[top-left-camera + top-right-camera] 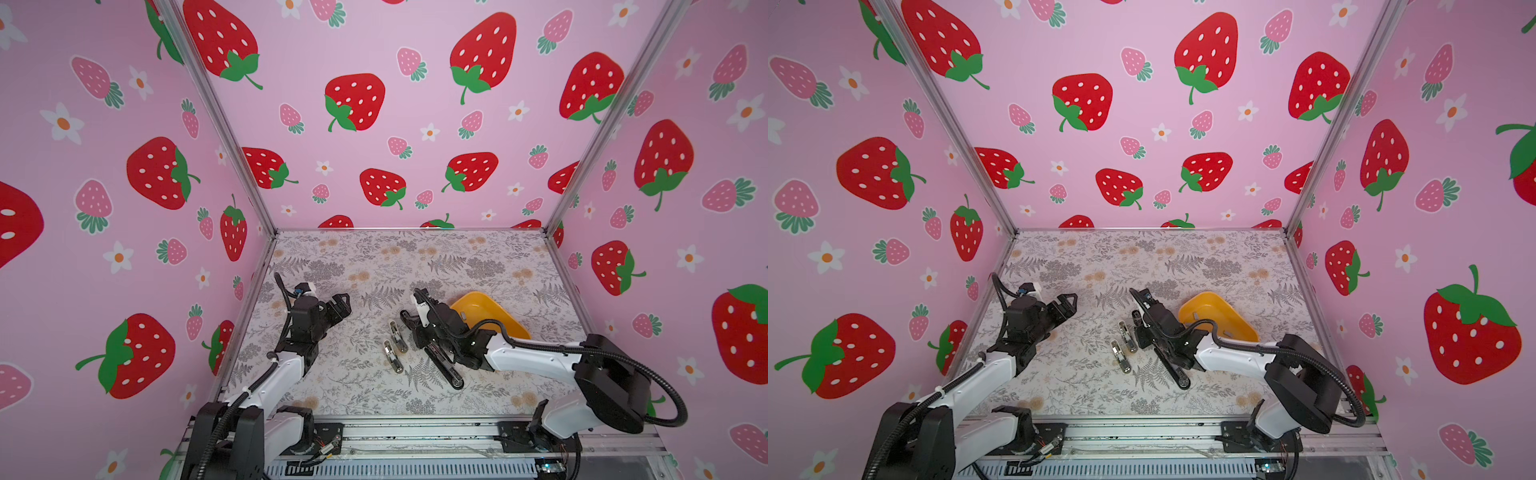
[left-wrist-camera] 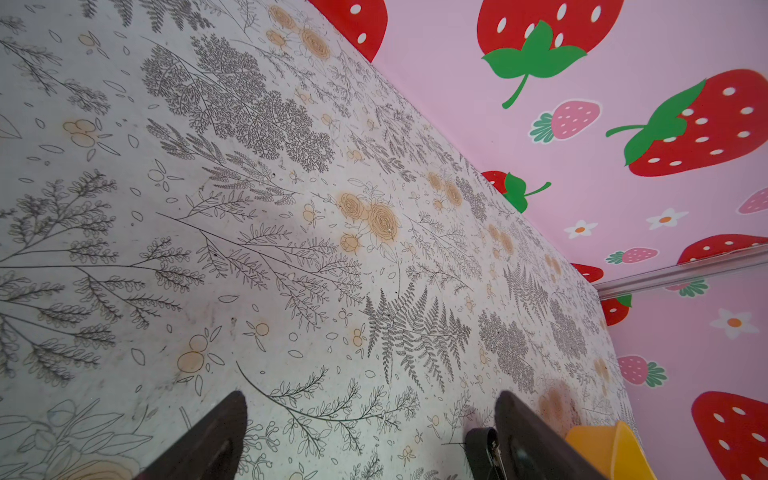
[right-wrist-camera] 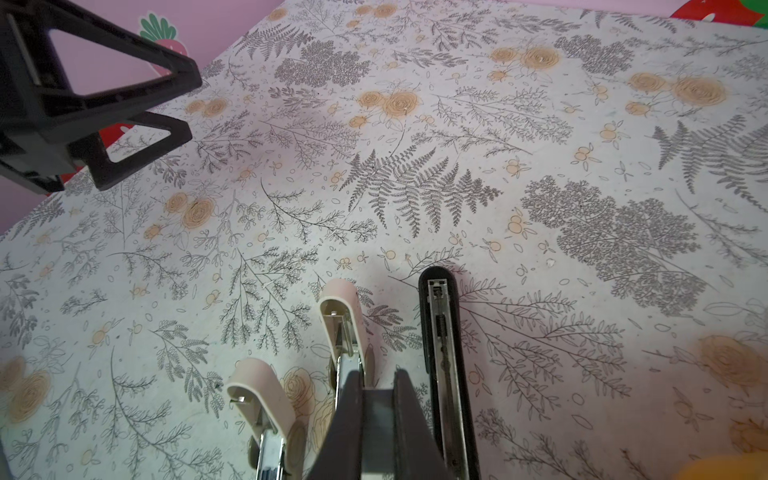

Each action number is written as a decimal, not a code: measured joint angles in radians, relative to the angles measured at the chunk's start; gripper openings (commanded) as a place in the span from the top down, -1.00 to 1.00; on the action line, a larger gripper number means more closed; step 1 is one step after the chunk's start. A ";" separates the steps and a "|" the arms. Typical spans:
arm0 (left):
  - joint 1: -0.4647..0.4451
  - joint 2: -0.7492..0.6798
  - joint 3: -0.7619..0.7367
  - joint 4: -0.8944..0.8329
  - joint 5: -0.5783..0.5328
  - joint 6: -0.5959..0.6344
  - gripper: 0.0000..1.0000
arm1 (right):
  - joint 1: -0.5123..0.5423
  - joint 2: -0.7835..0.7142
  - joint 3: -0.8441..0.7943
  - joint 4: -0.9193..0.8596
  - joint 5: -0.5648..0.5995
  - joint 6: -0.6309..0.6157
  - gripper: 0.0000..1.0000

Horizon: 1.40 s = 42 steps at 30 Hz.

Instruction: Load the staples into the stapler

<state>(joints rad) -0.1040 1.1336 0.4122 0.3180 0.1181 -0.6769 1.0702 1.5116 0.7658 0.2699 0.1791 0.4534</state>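
**Grippers, two.**
- The left gripper (image 1: 347, 304) (image 1: 1074, 303) (image 3: 189, 108) is seen with its jaws spread wide and nothing between them. It is held over bare table (image 1: 374, 257) on the left, well apart from all the other items.
- The right gripper (image 1: 406, 320) (image 3: 377, 382) is found near the table's middle, clenched on a flat grey strip.

**Staples, more than one strip seen.**
- One strip is pinched between the right gripper's fingers. It shows only in the right wrist view, and its far end is hidden by the fingers. It is carried above the table, between the black stapler and the nearer pale stapler.

**Black stapler, one.**
- The black stapler (image 1: 446, 368) (image 1: 1173, 370) (image 3: 444, 353) is laid flat on the table and opened, with its metal channel and spring exposed. In both top views it is partly covered by the right arm.

**Pale staplers, two.**
- The pale staplers (image 1: 398, 330) (image 1: 392, 355) (image 1: 1126, 336) (image 1: 1120, 356) (image 3: 345, 320) (image 3: 257, 399) are small, with metal showing inside. They are set side by side, roughly parallel, left of the black stapler and apart from it.

**Tray, one.**
- The yellow tray (image 1: 486, 309) (image 1: 1217, 311) (image 2: 611, 449) is placed behind the right arm and partly hidden by it. It holds more staples.
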 measured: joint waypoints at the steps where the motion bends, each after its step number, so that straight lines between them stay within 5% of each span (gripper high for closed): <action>1: -0.001 0.006 0.000 0.000 0.007 0.000 -0.89 | 0.005 0.006 0.000 0.000 0.001 0.003 0.94; 42: -0.002 0.024 0.024 -0.008 0.014 0.018 -0.89 | 0.105 0.220 0.103 -0.013 0.101 0.026 1.00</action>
<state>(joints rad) -0.1059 1.1572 0.4366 0.3096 0.1322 -0.6586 1.1755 1.7317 0.8688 0.2569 0.2802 0.4793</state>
